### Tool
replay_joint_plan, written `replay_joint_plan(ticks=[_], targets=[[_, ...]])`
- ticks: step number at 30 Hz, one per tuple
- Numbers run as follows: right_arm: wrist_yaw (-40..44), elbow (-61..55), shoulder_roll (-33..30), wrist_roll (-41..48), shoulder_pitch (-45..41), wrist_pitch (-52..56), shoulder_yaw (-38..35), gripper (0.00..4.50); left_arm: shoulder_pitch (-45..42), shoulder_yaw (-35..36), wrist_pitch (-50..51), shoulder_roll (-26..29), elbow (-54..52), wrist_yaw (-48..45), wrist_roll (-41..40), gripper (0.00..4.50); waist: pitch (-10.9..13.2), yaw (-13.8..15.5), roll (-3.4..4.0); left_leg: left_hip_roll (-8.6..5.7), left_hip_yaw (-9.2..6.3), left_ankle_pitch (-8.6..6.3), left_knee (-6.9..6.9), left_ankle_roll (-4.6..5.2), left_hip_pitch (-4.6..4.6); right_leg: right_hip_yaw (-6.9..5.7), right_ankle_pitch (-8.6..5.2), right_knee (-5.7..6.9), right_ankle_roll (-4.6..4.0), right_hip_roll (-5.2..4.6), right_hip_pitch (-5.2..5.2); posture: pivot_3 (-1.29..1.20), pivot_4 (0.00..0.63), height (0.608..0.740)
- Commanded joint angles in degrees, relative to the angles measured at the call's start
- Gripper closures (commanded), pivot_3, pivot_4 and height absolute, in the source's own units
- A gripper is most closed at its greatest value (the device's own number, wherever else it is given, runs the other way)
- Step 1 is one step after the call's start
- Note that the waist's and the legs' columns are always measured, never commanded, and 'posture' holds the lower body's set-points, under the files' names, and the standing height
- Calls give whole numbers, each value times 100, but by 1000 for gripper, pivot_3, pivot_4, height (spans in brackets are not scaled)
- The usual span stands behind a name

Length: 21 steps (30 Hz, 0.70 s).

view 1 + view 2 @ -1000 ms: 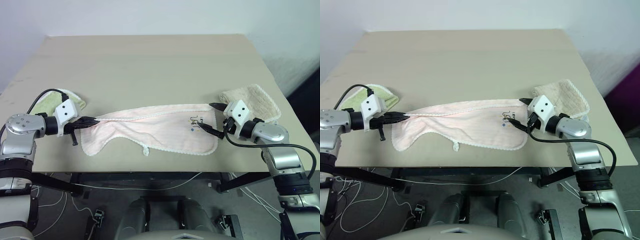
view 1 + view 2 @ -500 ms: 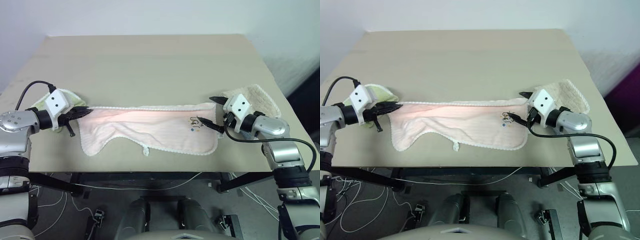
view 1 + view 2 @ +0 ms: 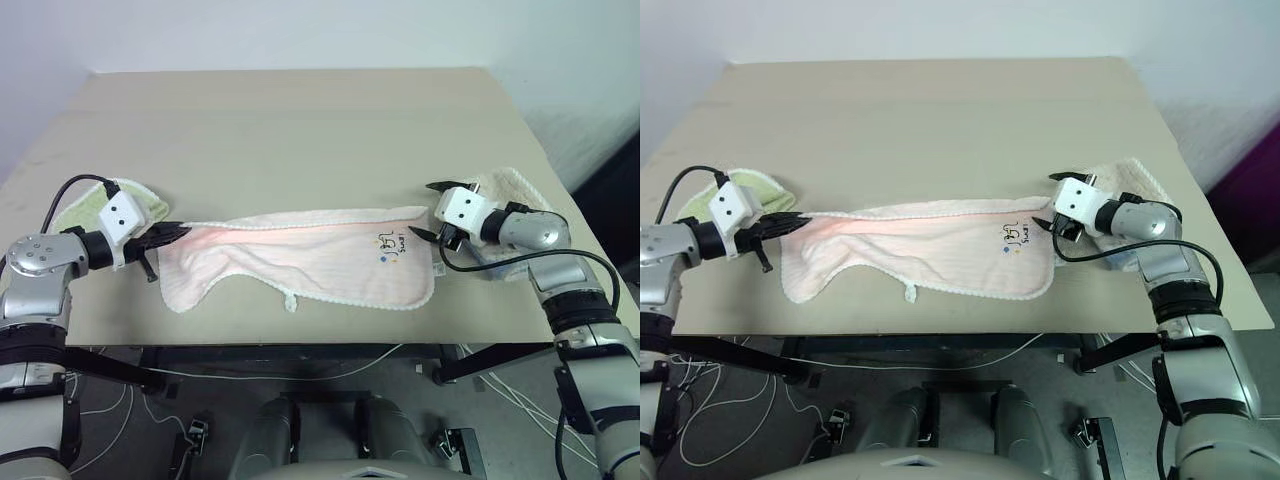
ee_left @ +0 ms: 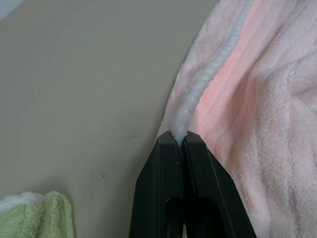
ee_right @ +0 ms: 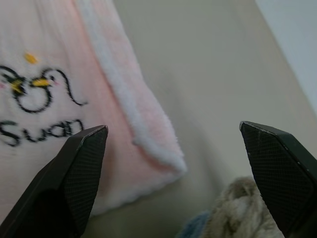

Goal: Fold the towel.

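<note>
Left wrist view shows the left gripper (image 4: 179, 141) pressed together on the white scalloped trim of the long pale pink terry towel (image 3: 300, 258), which lies stretched across the front of the beige table (image 3: 300, 120). The right gripper (image 5: 173, 163) hangs spread wide just off the towel's far corner by the printed motif, holding nothing. Judging by its sag and wrinkles, the cloth is light, soft and limp, so it is best pinched at the trimmed corners.

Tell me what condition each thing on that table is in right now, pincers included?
Pink towel: spread lengthwise, unfolded, one corner pinched.
Left pincer: shut on the towel's trimmed edge.
Right pincer: open wide at the towel's other end, holding nothing.
Green towel: folded, lying beside the left pincer.
Beige towel: folded, lying behind the right pincer.
</note>
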Motion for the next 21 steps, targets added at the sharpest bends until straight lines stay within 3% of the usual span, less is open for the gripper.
replay_joint_plan(ticks=[1, 4, 11, 14, 21], targets=[[-303, 221, 23, -220, -249, -464, 62, 185, 61, 153, 23, 64, -221, 29, -142, 4494, 0, 2, 0, 0, 0, 0, 0, 0, 0, 0, 0, 0, 0, 0, 0, 0, 150, 740], [-315, 315, 82, -211, -281, -607, 86, 938, 135, 152, 39, 76, -267, 7, -160, 4500, 0, 1, 0, -1, 1, 0, 0, 0, 0, 1, 0, 0, 0, -1, 1, 0, 150, 740], [-288, 250, 78, -246, -259, -739, 122, 3540, 187, 129, 64, 80, -301, 20, -189, 4500, 0, 4, 0, -1, 0, 0, 1, 0, 0, 1, 0, 0, 0, -1, 1, 0, 150, 740], [-260, 203, 60, -245, -243, -715, 124, 4457, 174, 112, 56, 70, -274, 15, -185, 4500, 0, 0, 0, -1, 0, 0, 1, 0, 0, 1, 0, 0, 0, -1, 1, 0, 150, 740], [-192, -11, 51, -103, -213, -552, 31, 4457, 146, 94, 47, 50, -246, 18, -175, 4500, 0, 1, 0, -1, 0, 0, 1, 0, 0, 1, 0, 1, 0, -1, 1, 0, 150, 740]])
